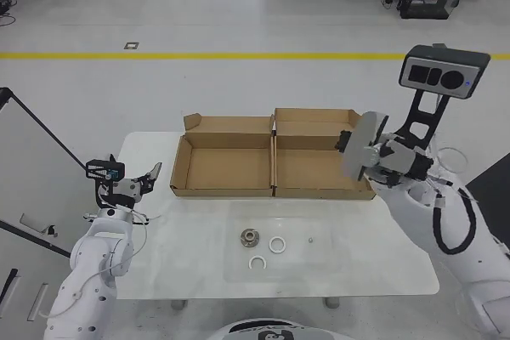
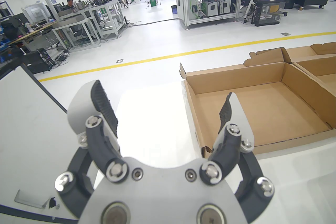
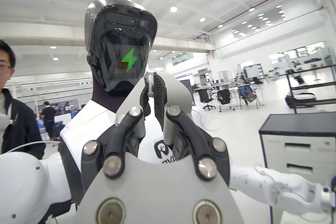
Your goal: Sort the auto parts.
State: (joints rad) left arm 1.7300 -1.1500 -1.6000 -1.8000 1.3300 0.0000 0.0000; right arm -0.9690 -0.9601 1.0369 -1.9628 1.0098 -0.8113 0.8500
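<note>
Over the far-right box (image 1: 306, 174): drop-off

Pinches a small metal pin (image 3: 150, 86) in the right gripper (image 3: 151, 77). Holds the left gripper (image 2: 164, 89) spread by the table's (image 1: 382, 255) left edge. Next, probably: tilt down, lower, release inside.

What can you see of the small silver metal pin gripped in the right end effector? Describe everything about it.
The small silver metal pin is a short, shiny cylinder. It is pinched between the black ribbed pads of the right end effector, which is shut on it. The pin lies along the fingers with its tip about level with theirs. Its lower part is visible. It is held in the air; only the pads touch it.
</note>
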